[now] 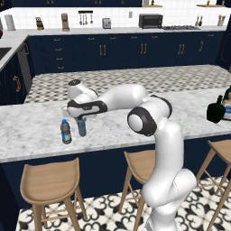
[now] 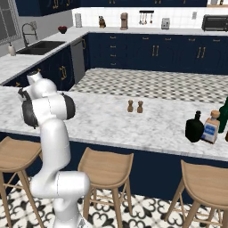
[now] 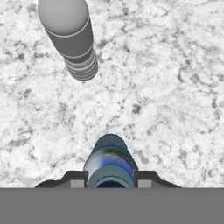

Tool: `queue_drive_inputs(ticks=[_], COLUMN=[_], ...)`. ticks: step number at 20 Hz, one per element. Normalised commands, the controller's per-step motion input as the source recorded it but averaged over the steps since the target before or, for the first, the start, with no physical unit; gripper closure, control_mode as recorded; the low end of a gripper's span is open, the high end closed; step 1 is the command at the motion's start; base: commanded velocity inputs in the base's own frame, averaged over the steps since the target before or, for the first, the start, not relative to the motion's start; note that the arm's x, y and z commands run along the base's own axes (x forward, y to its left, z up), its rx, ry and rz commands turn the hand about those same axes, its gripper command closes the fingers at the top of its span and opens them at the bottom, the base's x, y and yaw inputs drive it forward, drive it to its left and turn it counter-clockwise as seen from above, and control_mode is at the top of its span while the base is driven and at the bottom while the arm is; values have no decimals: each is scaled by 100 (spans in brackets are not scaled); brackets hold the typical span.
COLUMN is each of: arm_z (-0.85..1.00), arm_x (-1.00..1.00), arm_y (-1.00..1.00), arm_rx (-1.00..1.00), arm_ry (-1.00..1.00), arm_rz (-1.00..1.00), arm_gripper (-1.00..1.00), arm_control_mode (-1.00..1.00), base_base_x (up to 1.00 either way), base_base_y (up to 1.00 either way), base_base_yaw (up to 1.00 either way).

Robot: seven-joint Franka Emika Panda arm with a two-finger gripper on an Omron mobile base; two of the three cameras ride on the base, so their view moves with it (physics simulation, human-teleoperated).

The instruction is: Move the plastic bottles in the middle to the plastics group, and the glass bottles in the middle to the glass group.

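Hand view: gripper [image 3: 111, 181] clamped on blue bottle [image 3: 109, 159] — lower straight to table [image 3: 166, 87] w/o knocking blue-cap bottle [image 3: 70, 39], then release.

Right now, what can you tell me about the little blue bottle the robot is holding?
The slim blue bottle looks like see-through plastic. It stands upright on the white marble counter, with the gripper shut on its top. Beside it, apart, stands a clear water bottle with a blue cap and dark label.

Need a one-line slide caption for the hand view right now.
End effector shut on the blue bottle above the marble counter, blue-capped bottle just ahead.
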Motion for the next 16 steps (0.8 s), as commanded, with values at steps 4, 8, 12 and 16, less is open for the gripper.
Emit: queue_drive_inputs(ticks=[4, 8, 12, 16], arm_z=[-30, -28, -28, -21], arm_x=[10, 16, 13, 12], arm_y=[-32, -25, -22, -22], arm_rx=[0, 0, 0, 0], arm_ry=[-2, -3, -5, -6], arm_rz=[4, 5, 6, 7], arm_gripper=[100, 100, -100, -100], arm_control_mode=[-100, -100, -100, -100], base_base_x=[0, 0, 0, 0], base_base_y=[0, 0, 0, 0], base_base_yaw=[0, 0, 0, 0])
